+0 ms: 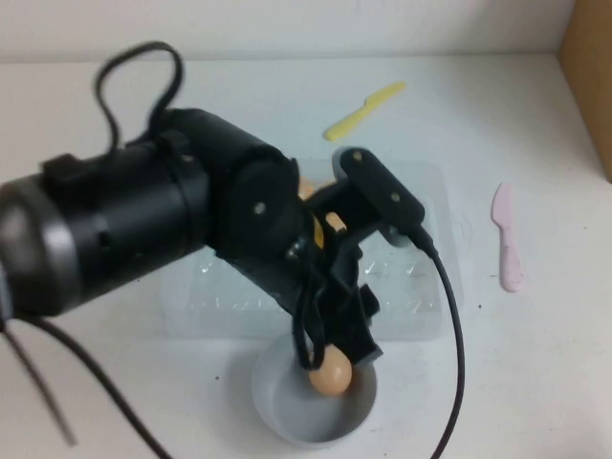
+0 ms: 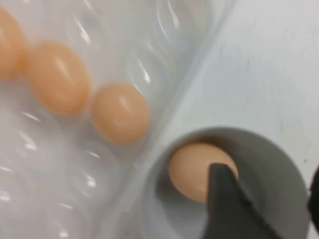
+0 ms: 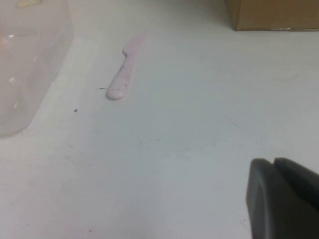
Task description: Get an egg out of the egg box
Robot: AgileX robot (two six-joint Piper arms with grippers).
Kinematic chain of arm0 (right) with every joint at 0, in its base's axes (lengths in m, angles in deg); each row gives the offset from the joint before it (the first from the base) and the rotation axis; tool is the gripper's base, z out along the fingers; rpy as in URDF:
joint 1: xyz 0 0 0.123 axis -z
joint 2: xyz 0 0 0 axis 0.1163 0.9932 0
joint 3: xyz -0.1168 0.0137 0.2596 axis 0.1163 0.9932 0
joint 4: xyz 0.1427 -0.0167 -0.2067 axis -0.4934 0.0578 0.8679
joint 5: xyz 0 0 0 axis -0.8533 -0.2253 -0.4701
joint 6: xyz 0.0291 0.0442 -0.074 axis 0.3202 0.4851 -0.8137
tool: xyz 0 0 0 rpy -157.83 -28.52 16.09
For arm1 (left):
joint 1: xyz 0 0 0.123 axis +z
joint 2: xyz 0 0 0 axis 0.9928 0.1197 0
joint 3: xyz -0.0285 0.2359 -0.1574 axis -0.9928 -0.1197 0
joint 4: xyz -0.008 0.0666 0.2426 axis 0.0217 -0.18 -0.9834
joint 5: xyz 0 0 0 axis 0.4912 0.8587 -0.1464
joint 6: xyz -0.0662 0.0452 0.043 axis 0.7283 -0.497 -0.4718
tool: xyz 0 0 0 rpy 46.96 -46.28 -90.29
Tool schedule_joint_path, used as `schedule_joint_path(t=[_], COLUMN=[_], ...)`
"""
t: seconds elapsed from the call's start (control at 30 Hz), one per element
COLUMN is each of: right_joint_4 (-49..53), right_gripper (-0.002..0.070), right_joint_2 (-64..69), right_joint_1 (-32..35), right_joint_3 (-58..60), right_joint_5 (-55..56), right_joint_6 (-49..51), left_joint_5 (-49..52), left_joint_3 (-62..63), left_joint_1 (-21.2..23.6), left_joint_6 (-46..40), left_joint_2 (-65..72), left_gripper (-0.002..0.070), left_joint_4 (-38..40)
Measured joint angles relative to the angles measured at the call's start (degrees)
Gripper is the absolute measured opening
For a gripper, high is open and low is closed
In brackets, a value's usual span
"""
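The egg box (image 1: 435, 196) is a clear plastic tray in the middle of the table, mostly covered by my left arm. In the left wrist view the egg box (image 2: 194, 59) holds three pale orange eggs in a row, the nearest (image 2: 119, 112) close to its edge. One egg (image 1: 331, 376) lies in the grey round bowl (image 1: 287, 402) in front of the box. It also shows in the left wrist view (image 2: 192, 167) inside the bowl (image 2: 279, 164). My left gripper (image 1: 339, 352) is open over the bowl, one finger (image 2: 227, 204) next to the egg. My right gripper (image 3: 274, 163) is shut and empty, low over bare table.
A yellow plastic knife (image 1: 364, 110) lies behind the box. A pink plastic knife (image 1: 507, 239) lies to its right, also in the right wrist view (image 3: 127, 69). A cardboard box (image 1: 588, 72) stands at the far right edge. A black cable (image 1: 449, 316) hangs from the left arm.
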Motion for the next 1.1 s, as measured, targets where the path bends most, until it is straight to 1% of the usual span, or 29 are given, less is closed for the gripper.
schedule_joint_path(t=[0.07,0.1,0.13,0.17,0.23,0.37,0.57,0.73,0.87,1.0,1.1], right_joint_4=[0.0,0.0,0.0,0.0,0.0,0.0,0.0,0.0,0.0,0.0,0.0], right_gripper=[-0.0018,-0.0018,-0.0018,-0.0018,-0.0018,-0.0018,-0.0018,-0.0018,-0.0018,-0.0018,-0.0018], right_joint_2=[0.0,0.0,0.0,0.0,0.0,0.0,0.0,0.0,0.0,0.0,0.0], right_joint_1=[0.0,0.0,0.0,0.0,0.0,0.0,0.0,0.0,0.0,0.0,0.0], right_joint_3=[0.0,0.0,0.0,0.0,0.0,0.0,0.0,0.0,0.0,0.0,0.0], right_joint_5=[0.0,0.0,0.0,0.0,0.0,0.0,0.0,0.0,0.0,0.0,0.0], right_joint_6=[0.0,0.0,0.0,0.0,0.0,0.0,0.0,0.0,0.0,0.0,0.0], left_joint_5=[-1.35,-2.39,-3.35,-4.68,-7.04,-10.3,-16.77,-22.35,-22.36,-20.09,-19.26], left_joint_3=[0.0,0.0,-0.22,-0.73,-2.71,-9.2,-23.55,-32.62,-35.44,-35.54,-35.54], left_joint_1=[0.0,0.0,0.0,0.0,0.0,0.0,0.0,-0.08,-0.08,-0.08,-0.08], left_joint_6=[0.0,0.0,0.0,0.12,0.86,4.23,13.54,17.14,18.07,18.46,20.81], left_joint_2=[-5.02,-7.67,-10.38,-12.6,-18.14,-27.47,-39.7,-48.16,-52.49,-55.37,-56.68], left_gripper=[0.0228,0.0153,0.0108,0.007,0.0029,0.0004,0.0,-0.0001,-0.0001,-0.0001,-0.0001], left_joint_4=[-1.28,-1.96,-2.73,-3.44,-4.02,-5.9,-11.21,-11.96,-13.01,-17.06,-20.74])
